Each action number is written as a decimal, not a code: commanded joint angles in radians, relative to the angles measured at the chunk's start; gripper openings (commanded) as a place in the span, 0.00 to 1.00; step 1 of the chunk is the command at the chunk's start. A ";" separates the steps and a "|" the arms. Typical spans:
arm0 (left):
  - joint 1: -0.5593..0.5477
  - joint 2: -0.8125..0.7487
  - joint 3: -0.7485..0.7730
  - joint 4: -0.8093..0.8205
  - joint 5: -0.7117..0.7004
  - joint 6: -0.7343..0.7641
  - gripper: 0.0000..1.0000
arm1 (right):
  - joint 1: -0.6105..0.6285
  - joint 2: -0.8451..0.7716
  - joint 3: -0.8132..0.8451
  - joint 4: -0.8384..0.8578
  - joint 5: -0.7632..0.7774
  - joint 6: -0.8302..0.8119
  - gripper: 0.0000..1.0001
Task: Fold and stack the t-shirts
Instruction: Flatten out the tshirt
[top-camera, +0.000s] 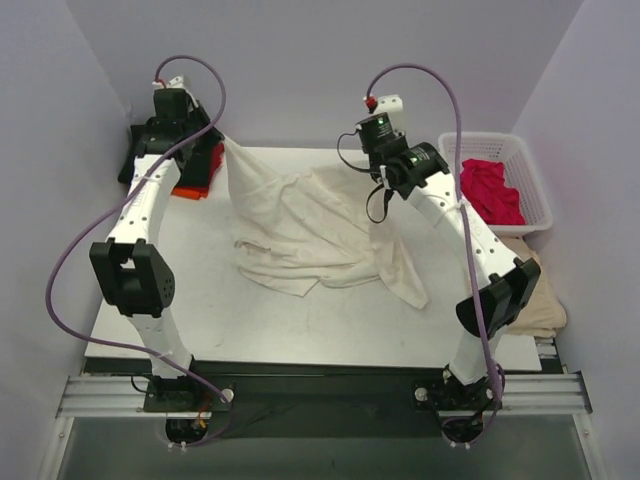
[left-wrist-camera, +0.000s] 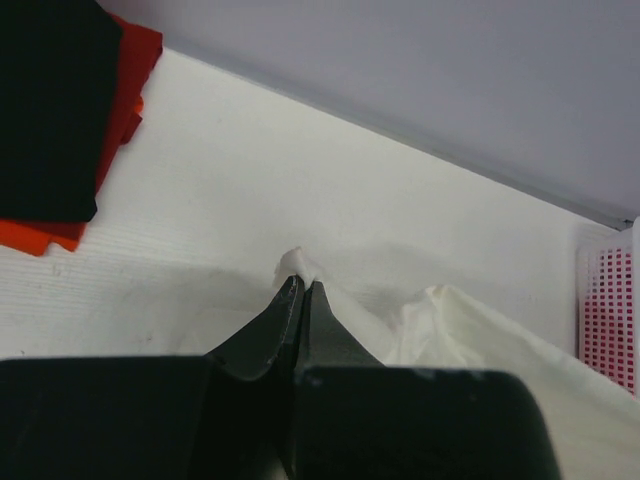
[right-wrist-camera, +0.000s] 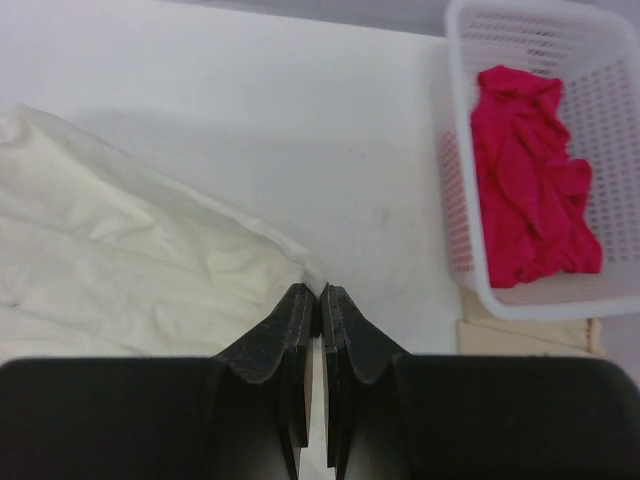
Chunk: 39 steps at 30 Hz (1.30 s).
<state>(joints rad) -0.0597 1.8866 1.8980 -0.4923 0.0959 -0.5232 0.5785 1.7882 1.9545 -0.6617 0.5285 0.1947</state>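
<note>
Left gripper (left-wrist-camera: 301, 285) is clamping a corner of the cream shirt (top-camera: 300, 230), a tuft poking past its tips; right gripper (right-wrist-camera: 319, 292) is pinching, it seems, the shirt's other edge; the cloth is hanging between them and trailing crumpled on the table (top-camera: 300, 325); a crimson shirt (right-wrist-camera: 525, 180) is lying in the basket (right-wrist-camera: 455, 200).
</note>
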 joint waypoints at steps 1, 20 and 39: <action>0.026 -0.084 0.121 -0.066 -0.065 0.049 0.00 | -0.051 -0.098 0.035 -0.036 0.159 -0.061 0.00; 0.210 -0.208 0.537 -0.134 0.088 0.011 0.00 | -0.194 -0.357 0.189 0.022 0.084 -0.173 0.00; 0.282 -0.386 0.655 -0.137 0.173 0.034 0.00 | 0.014 -0.638 0.026 0.166 0.059 -0.305 0.00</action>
<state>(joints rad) 0.2050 1.5364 2.5134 -0.6842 0.2810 -0.5079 0.5865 1.1648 1.9926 -0.5884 0.5457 -0.0772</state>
